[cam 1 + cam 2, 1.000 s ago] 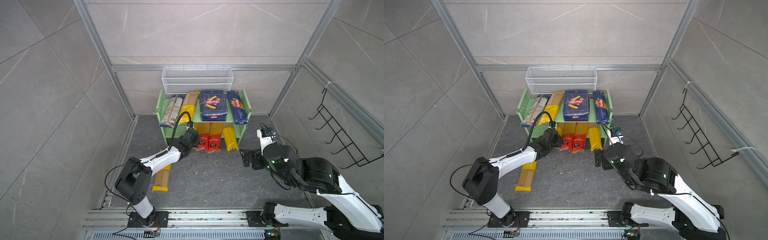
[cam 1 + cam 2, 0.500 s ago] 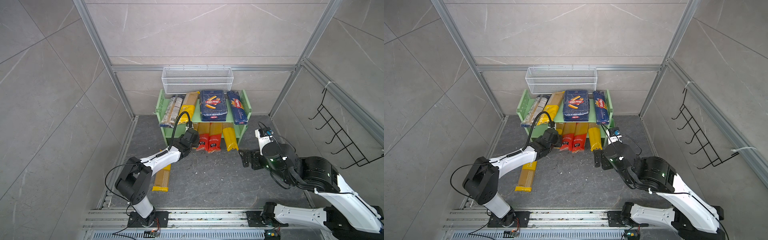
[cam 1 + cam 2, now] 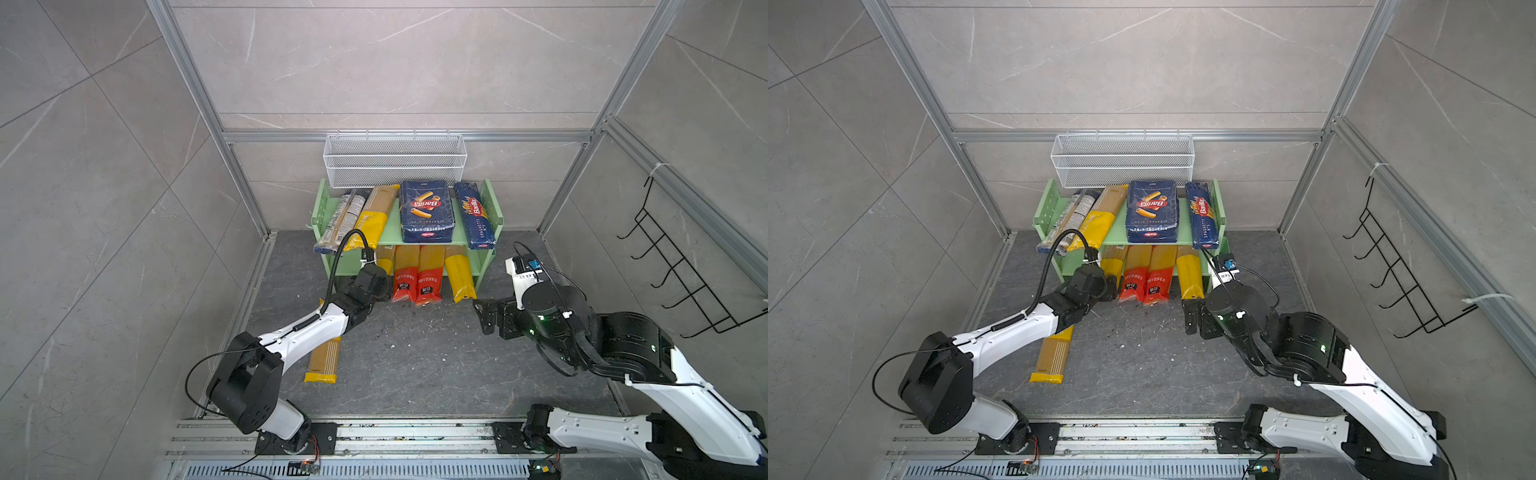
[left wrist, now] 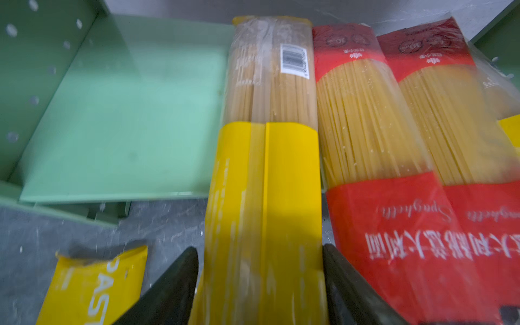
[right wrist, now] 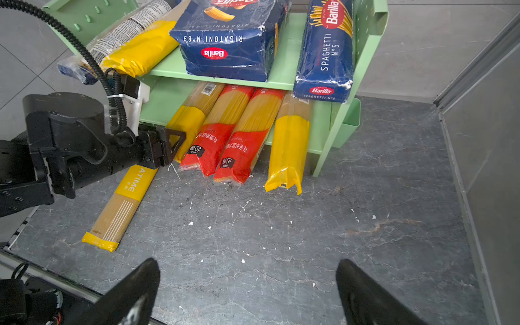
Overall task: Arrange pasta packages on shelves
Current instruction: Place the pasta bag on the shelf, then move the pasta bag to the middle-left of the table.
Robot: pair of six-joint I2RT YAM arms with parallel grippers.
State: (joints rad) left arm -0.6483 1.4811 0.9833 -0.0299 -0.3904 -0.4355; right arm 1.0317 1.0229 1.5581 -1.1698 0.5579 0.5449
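The light green shelves (image 3: 492,203) stand at the back wall. My left gripper (image 4: 259,249) is open at the lower board, its fingers astride the near end of a yellow spaghetti pack (image 4: 264,174) that lies on that board. A sliver of floor shows beside one finger. Two red packs (image 4: 374,157) and another yellow pack (image 3: 457,270) lie to its right. On the top board lie a clear brownish bag (image 3: 340,220), a yellow pack (image 3: 372,216), a wide Barilla pack (image 3: 426,210) and a narrow one (image 3: 476,216). My right gripper (image 5: 247,261) hangs open and empty over the floor.
A loose yellow pasta pack (image 3: 324,357) lies on the dark floor under my left arm. A white mesh basket (image 3: 395,162) hangs above the shelves. A black hook rack (image 3: 681,270) is on the right wall. A small green bin (image 5: 349,123) clings to the shelf's right side.
My left gripper's jaws have spread apart from the yellow pack on the lower board, and the wrist has drawn back slightly. The right arm has barely moved.
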